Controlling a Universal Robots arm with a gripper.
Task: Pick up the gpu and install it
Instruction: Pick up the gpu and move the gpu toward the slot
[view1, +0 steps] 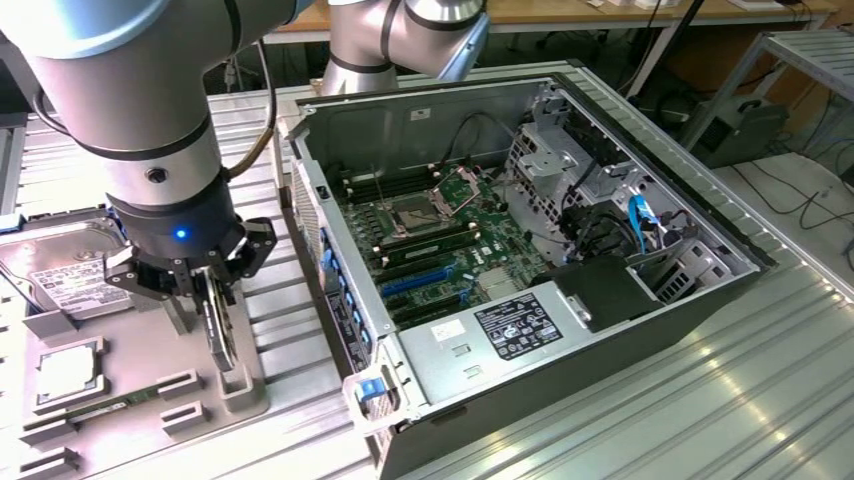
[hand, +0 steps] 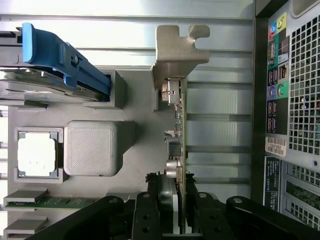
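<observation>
The claw (hand: 180, 184) is letting go of the thin, dark, flat gpu card (hand: 181, 125) with silvery end bracket. The card stands edge-on between the claw's fingers, seated below in the grey moulded holder (hand: 92, 147). Judged light, stiff, fragile: grip the bare board faces, clear of components.

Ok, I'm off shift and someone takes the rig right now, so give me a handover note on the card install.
Gripper: letting go of the thin dark graphics card with silvery end bracket.
Card: upright on edge over the grey parts tray, beside the open grey metal computer case.
Done: card gripped, now being let go.
Left: card not yet in the case.
</observation>
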